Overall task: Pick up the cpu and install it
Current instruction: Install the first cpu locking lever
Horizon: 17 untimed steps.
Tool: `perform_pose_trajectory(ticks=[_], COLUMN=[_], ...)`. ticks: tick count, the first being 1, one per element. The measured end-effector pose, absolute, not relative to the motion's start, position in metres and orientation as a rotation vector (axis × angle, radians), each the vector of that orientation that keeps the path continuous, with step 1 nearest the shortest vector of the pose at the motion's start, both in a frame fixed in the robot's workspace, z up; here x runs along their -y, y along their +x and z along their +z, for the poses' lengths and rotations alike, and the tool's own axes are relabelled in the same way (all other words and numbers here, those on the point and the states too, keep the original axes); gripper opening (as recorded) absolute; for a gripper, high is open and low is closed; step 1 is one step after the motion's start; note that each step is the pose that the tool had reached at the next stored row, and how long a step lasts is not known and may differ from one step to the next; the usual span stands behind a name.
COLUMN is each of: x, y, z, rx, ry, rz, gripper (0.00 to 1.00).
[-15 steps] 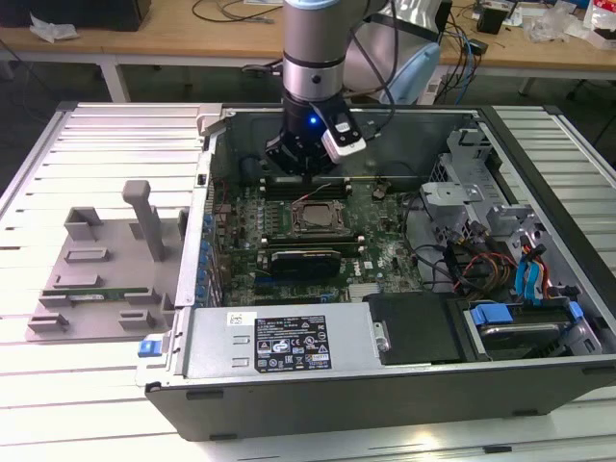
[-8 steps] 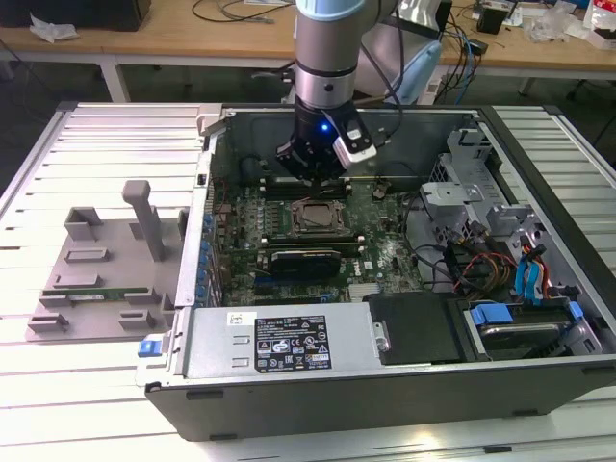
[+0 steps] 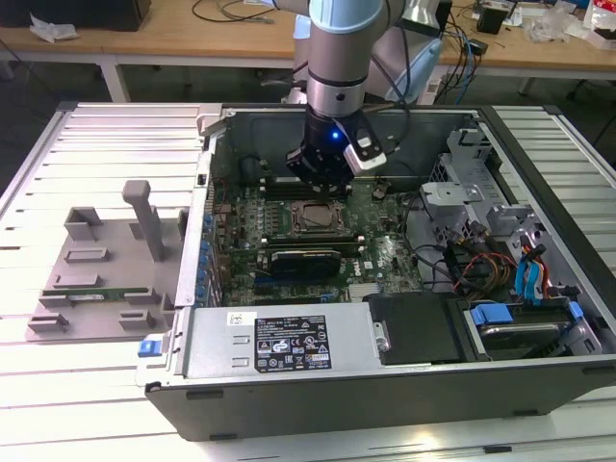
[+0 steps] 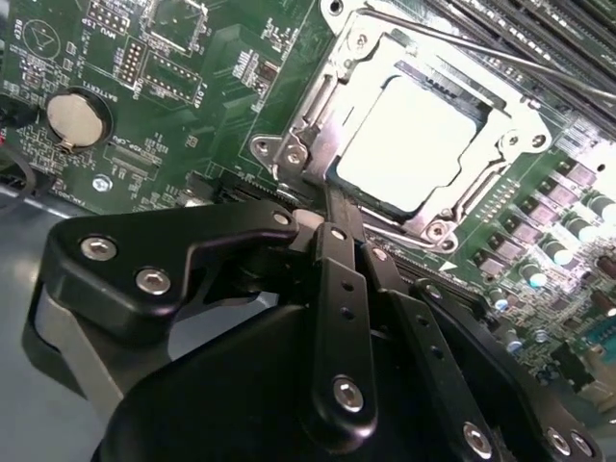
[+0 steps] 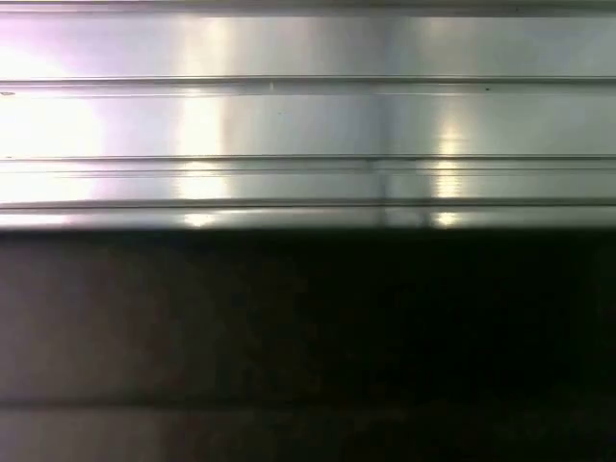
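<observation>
Robot arm (image 3: 337,58), upper centre of the exterior view: a pale blue-grey joint cap above a silver cylindrical wrist section, ending in a black head with a small blue light and a silver-and-black block on one side. Claw (image 4: 332,207), lower half of the second wrist view: matte black plates and linked bars fastened with round silver screws, over a grey metal base at lower left.

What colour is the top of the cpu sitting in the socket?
Silver-grey, a plain metal top; the cpu shows best in the second wrist view.
</observation>
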<state>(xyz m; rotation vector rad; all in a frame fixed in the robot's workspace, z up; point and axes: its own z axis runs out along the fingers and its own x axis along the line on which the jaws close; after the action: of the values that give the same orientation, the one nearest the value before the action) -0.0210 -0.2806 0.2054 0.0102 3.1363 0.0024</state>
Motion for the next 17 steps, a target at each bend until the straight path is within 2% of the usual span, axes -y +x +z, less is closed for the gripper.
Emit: perform_pose_trajectory(ticks=[11,17], x=[0.2840,0.2801], y=[-0.0169,-0.0145], z=[0.2027,0.2015], rx=[-3.137,-3.137], ry=[0.010,0.006], rz=[-0.024,-0.015], gripper=[0.11,0.11])
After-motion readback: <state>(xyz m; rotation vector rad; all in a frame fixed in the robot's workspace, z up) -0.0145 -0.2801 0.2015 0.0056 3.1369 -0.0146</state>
